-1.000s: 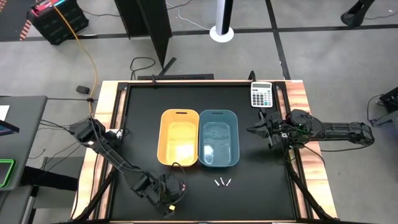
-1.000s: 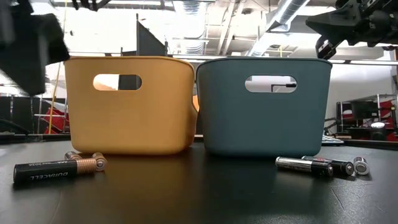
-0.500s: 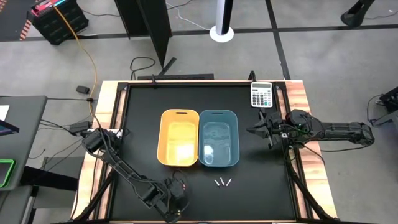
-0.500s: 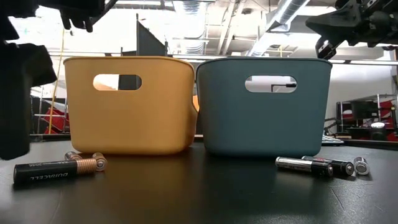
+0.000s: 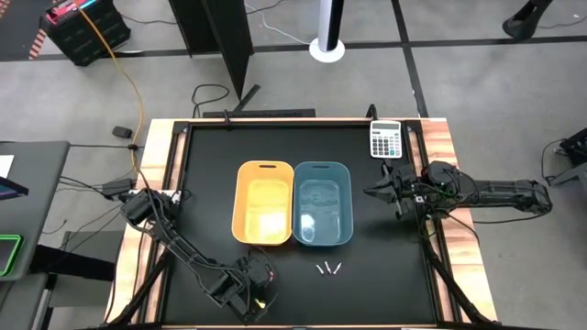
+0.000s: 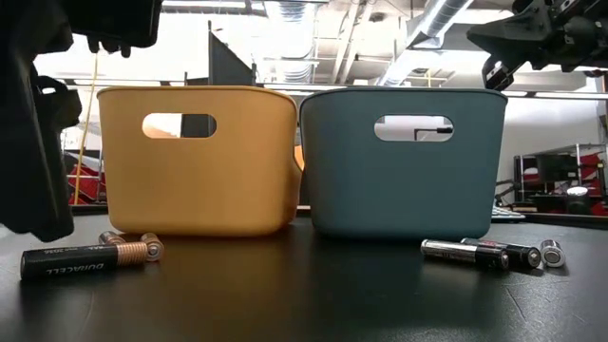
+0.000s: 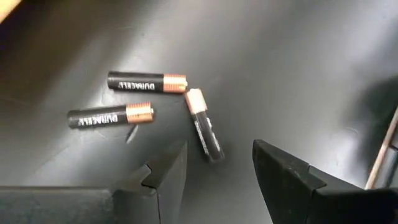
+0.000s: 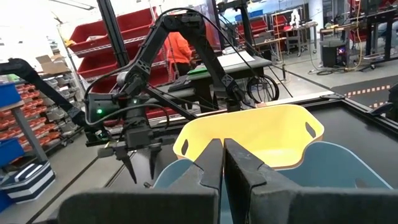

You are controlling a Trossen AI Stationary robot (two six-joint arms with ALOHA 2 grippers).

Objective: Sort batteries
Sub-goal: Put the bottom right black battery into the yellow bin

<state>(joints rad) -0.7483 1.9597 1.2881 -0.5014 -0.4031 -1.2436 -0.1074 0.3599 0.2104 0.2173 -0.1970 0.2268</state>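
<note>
Black table: left hand, fingers spread, low at seven o'clock over three batteries lying close together, could nudge neighbours rolling; right hand pinched together, empty, waiting at three o'clock.

Yellow bin, blue bin, black-and-copper batteries.

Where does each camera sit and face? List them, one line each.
High: overhead, straight down on yellow bin, blue bin; both arms show.
Low: table level, facing both bins; left arm dark at left.
Left wrist: down at three batteries past the open left end effector.
Right wrist: across both bins, past the shut right end effector.
High, low, right wrist share the bins.
</note>
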